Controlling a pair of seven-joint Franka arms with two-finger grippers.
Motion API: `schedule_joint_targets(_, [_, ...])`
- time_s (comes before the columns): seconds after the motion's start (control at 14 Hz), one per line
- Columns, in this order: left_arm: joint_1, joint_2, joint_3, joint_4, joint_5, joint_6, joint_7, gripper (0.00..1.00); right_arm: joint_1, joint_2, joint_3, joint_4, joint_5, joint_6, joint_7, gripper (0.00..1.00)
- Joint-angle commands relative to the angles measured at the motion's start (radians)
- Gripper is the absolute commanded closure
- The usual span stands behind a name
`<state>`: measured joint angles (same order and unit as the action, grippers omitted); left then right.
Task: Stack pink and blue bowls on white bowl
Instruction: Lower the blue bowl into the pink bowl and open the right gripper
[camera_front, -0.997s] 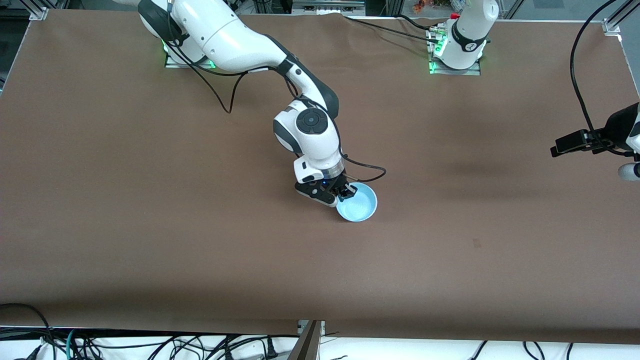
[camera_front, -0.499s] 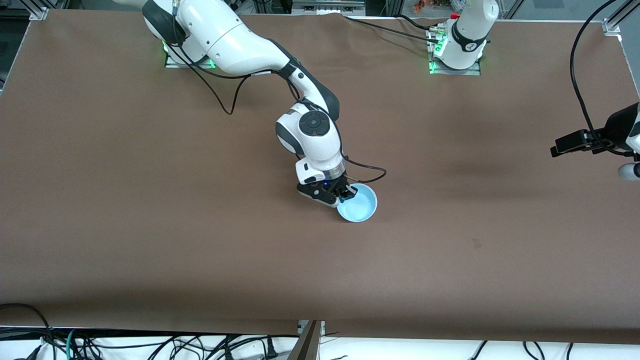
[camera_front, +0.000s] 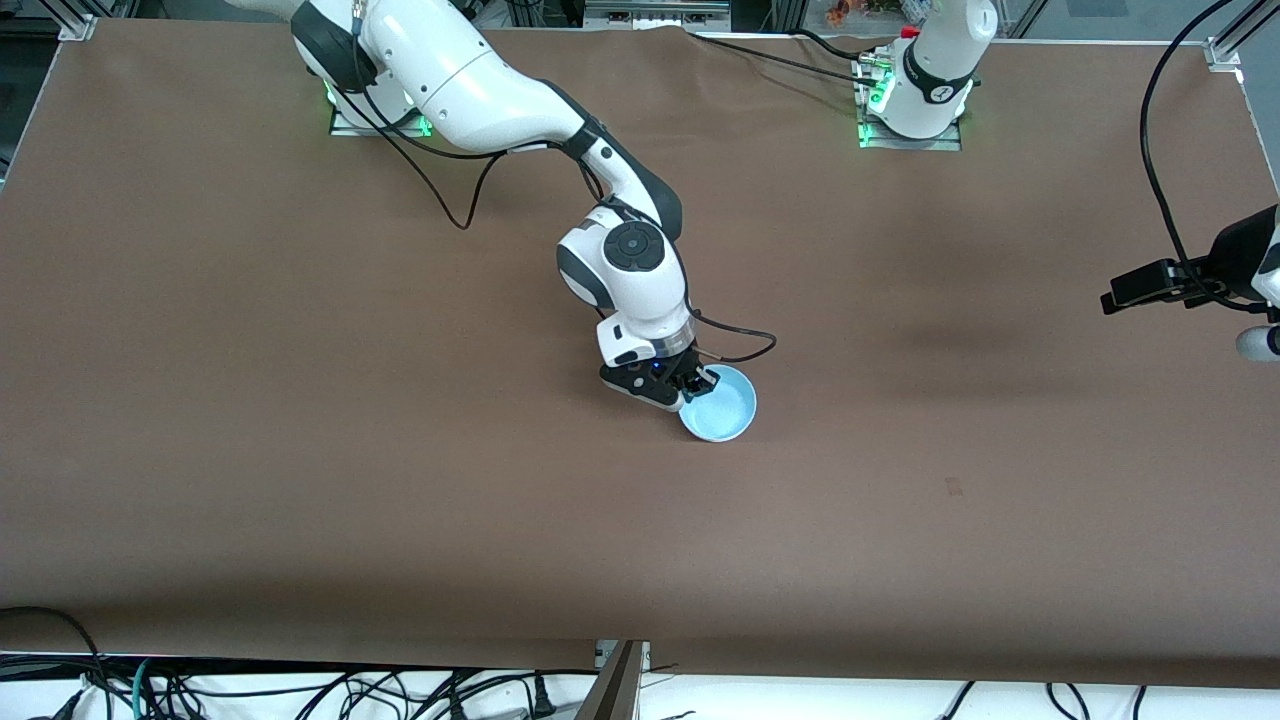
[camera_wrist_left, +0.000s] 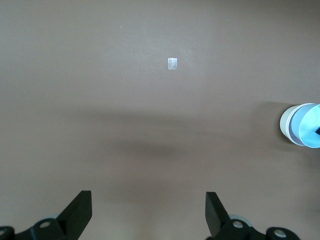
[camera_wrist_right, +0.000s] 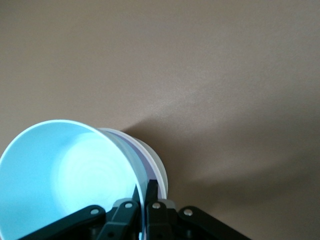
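The light blue bowl (camera_front: 722, 405) sits mid-table, nested on top of a stack. In the right wrist view the blue bowl (camera_wrist_right: 60, 170) lies inside the pale pink bowl, of which only a thin rim (camera_wrist_right: 142, 154) shows. That bowl sits in the white bowl (camera_wrist_right: 160, 167). My right gripper (camera_front: 700, 383) is shut on the blue bowl's rim, one finger inside and one outside (camera_wrist_right: 144, 187). My left gripper (camera_wrist_left: 147, 212) is open and empty, waiting over the left arm's end of the table. Its view shows the stack (camera_wrist_left: 302, 125) far off.
Brown cloth covers the table (camera_front: 400, 480). A small pale tape mark (camera_front: 953, 486) lies on it, nearer the front camera than the stack, toward the left arm's end; it also shows in the left wrist view (camera_wrist_left: 172, 63). Cables hang below the front edge.
My right gripper and the blue bowl have shifted very slightly toward the left arm's end. The left arm has not moved.
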<state>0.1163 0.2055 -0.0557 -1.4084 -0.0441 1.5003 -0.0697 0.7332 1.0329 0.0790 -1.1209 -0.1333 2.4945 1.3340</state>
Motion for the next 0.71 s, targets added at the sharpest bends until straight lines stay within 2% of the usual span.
schedule_joint_targets(0.0, [-0.004,0.005,0.004,0.016,-0.002,-0.014,0.021,0.00,0.008,0.036,-0.008,0.038,-0.015,0.026,0.011,1.00])
schedule_joint_targets(0.21, [-0.004,0.005,0.004,0.016,-0.003,-0.014,0.021,0.00,0.008,0.033,-0.012,0.038,-0.015,0.027,0.011,0.71])
schedule_joint_targets(0.43, [-0.004,0.005,0.004,0.016,-0.002,-0.014,0.021,0.00,0.006,0.029,-0.013,0.039,-0.015,0.026,0.011,0.51])
schedule_joint_targets(0.64, [-0.004,0.005,0.004,0.016,-0.003,-0.014,0.021,0.00,-0.004,0.021,-0.012,0.039,-0.006,0.017,0.011,0.45])
